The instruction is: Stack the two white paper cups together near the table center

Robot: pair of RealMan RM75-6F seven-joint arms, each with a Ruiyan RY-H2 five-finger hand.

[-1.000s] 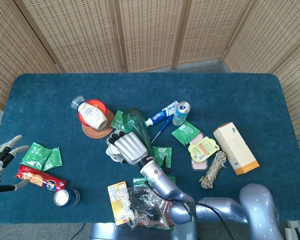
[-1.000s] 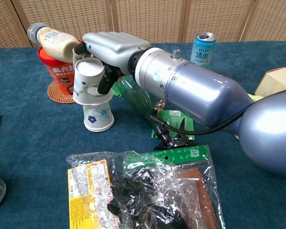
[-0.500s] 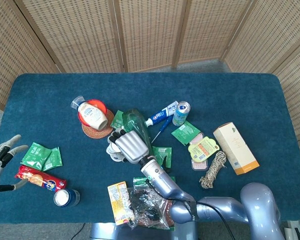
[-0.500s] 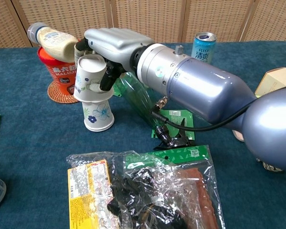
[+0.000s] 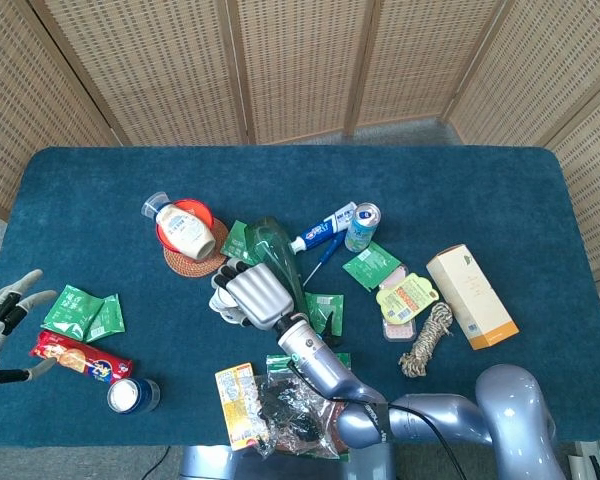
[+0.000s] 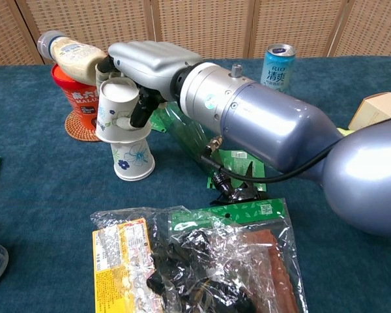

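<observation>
The right hand (image 6: 140,65), fingers clasped around the upper white flower-printed paper cup (image 6: 116,111), has edged it leftward and tilted it over the lower upside-down white paper cup (image 6: 131,158) just beside the round woven coaster (image 6: 78,126), so nesting seems barely begun.

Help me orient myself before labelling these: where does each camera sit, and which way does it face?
Head view: high above the near edge, looking down on the table; shows right hand and left hand.
Chest view: low at the near edge, facing across; shows right hand holding the upper cup over the lower cup.
Shared: right hand, blue can.
</observation>
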